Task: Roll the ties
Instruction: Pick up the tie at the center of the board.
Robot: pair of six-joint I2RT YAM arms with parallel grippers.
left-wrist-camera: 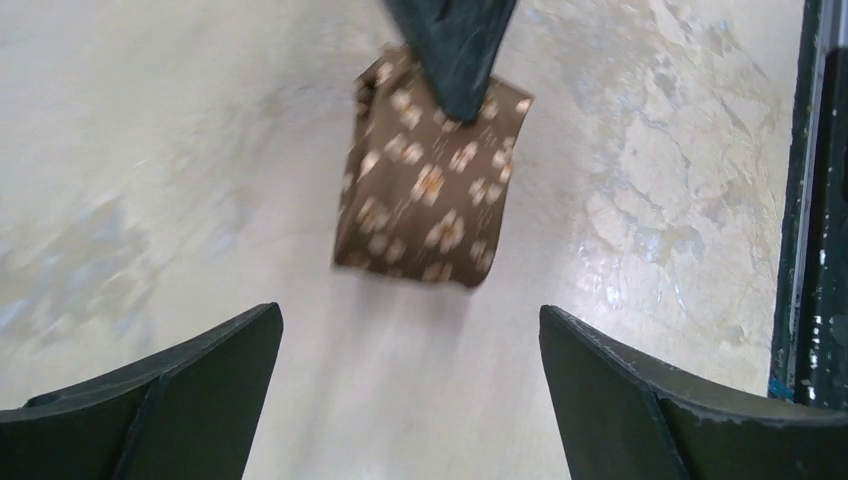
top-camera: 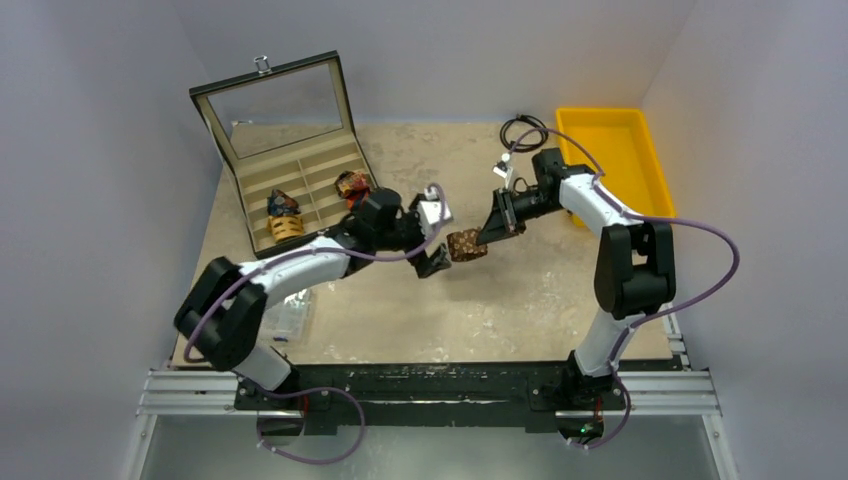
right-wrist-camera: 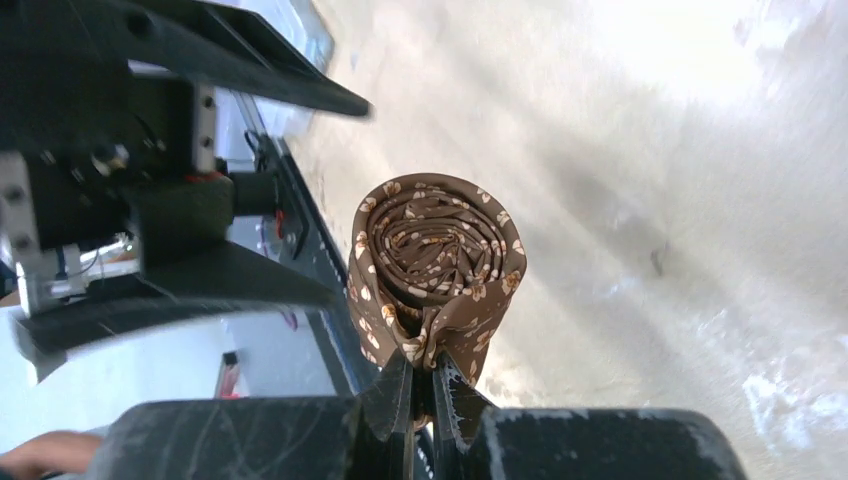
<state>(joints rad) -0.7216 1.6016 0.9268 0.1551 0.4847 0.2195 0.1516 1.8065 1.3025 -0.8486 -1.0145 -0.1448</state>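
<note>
The brown tie (top-camera: 463, 245) with small light flowers is rolled into a coil. My right gripper (top-camera: 487, 238) is shut on its edge and holds it above the table. The right wrist view shows the coil's spiral end (right-wrist-camera: 438, 262) just past the pinching fingertips (right-wrist-camera: 400, 385). My left gripper (top-camera: 436, 262) is open and empty, just left of the coil. In the left wrist view the coil (left-wrist-camera: 430, 195) hangs ahead of the spread fingers (left-wrist-camera: 200, 385). Four other rolled ties sit in the box.
An open compartment box (top-camera: 300, 175) with a raised glass lid stands at the back left. A yellow bin (top-camera: 608, 150) is at the back right, a black cable loop (top-camera: 522, 131) beside it. A clear plastic case (top-camera: 290, 320) lies near the left arm.
</note>
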